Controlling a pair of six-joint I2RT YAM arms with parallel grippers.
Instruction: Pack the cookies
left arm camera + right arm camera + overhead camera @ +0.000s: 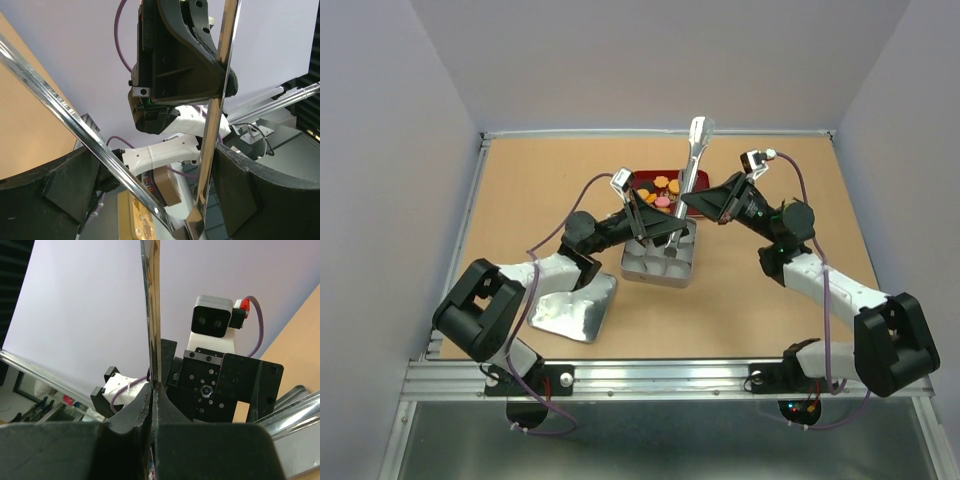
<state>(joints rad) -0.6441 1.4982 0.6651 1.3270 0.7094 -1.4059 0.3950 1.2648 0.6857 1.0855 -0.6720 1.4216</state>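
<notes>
tan table (520, 200) under grey walls. top view: cookies (660, 192) sit on dark red tray (642, 180) behind silver compartment tin (645, 268), silver lid (575, 310) at near left. right tool (685, 207) clenched on upright metal tongs (696, 150); left tool (655, 232) spread wide over tin. left wrist: wide-apart fingers (65, 190) straddle both tong arms, contact unclear. right wrist: fingers (125, 415) pinched on tong strip, cookies hidden.

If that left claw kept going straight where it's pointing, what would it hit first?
The left gripper would most likely meet the silver tongs first: their blades run between its open jaws. Just beyond is the right gripper, shut on them. Depth is unclear.
</notes>
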